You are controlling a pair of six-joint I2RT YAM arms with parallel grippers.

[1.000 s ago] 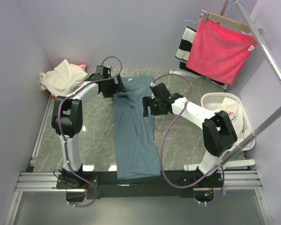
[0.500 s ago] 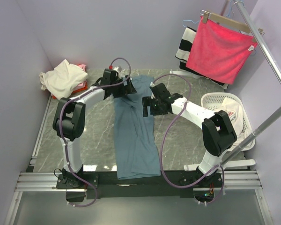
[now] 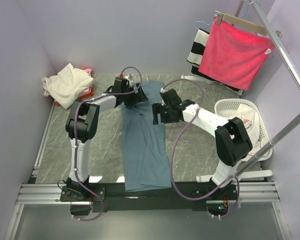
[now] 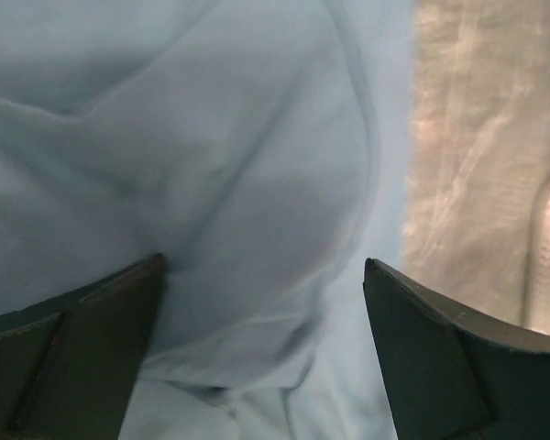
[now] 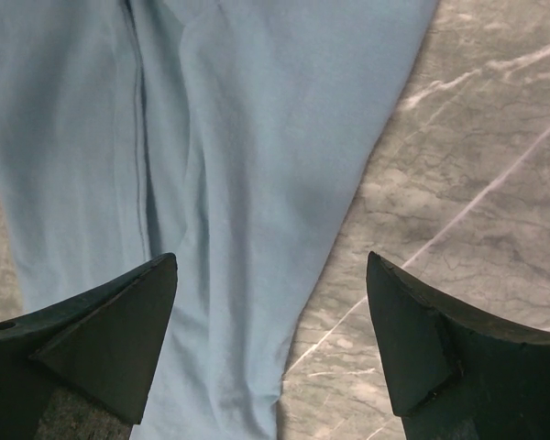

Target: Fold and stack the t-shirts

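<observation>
The dusty blue-grey t-shirt [image 3: 142, 150] lies lengthwise down the middle of the marble table [image 3: 105, 140], folded narrow and creased at its far end. My left gripper [image 3: 136, 97] is open just above its far-left part; in the left wrist view [image 4: 263, 266] bunched blue cloth [image 4: 211, 137] lies between the jaws. My right gripper [image 3: 158, 114] is open over the shirt's right edge; in the right wrist view [image 5: 271, 261] that edge [image 5: 238, 137] runs between the jaws beside bare table [image 5: 458, 183]. A cream shirt [image 3: 65, 82] lies heaped at the back left over pink-red cloth [image 3: 87, 92].
A white basket [image 3: 262, 132] at the right holds a white shirt with red print [image 3: 246, 120]. A bright red towel [image 3: 235, 52] and striped cloth [image 3: 196, 47] hang on a rack at the back right. A white rack pole [image 3: 282, 47] slants along the right side.
My left gripper has swung right from the shirt's far-left edge onto its upper part. The right arm has hardly moved.
</observation>
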